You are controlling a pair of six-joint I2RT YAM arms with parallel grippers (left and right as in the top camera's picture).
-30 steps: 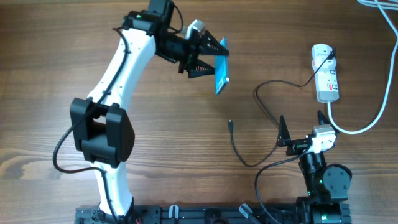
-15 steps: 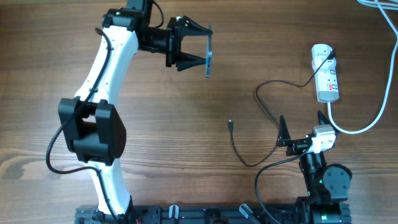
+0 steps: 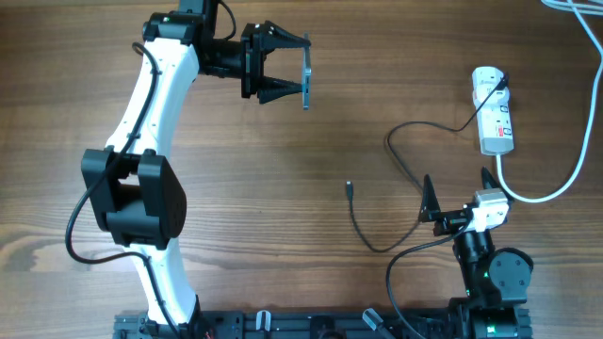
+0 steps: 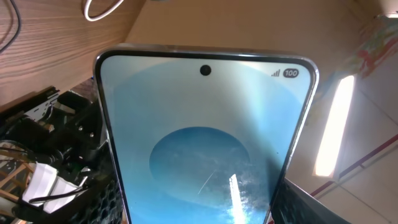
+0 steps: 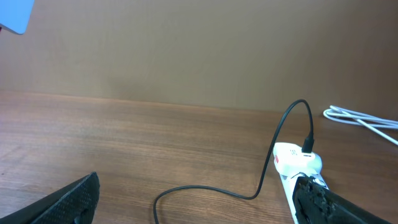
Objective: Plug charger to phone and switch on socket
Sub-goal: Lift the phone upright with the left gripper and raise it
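Observation:
My left gripper [image 3: 300, 77] is shut on the phone [image 3: 306, 77] and holds it on edge in the air toward the back of the table. In the left wrist view the phone's blue screen [image 4: 205, 143] fills the space between the fingers. The black charger cable [image 3: 405, 169] loops across the table from the white socket [image 3: 493, 122] at the far right. Its metal plug tip [image 3: 349, 187] lies free near the middle. The cable [image 5: 261, 186] and socket [image 5: 295, 158] also show in the right wrist view. My right gripper [image 3: 457, 188] is open and empty near the front right.
A thick white cord [image 3: 565, 179] runs from the socket out past the right edge and far corner; it also shows in the right wrist view [image 5: 364, 117]. The wooden table [image 3: 264, 217] lies between the two arms.
My left arm has carried the phone up and to the left, away from the middle, and turned it on edge. The right arm, cable and socket have not moved.

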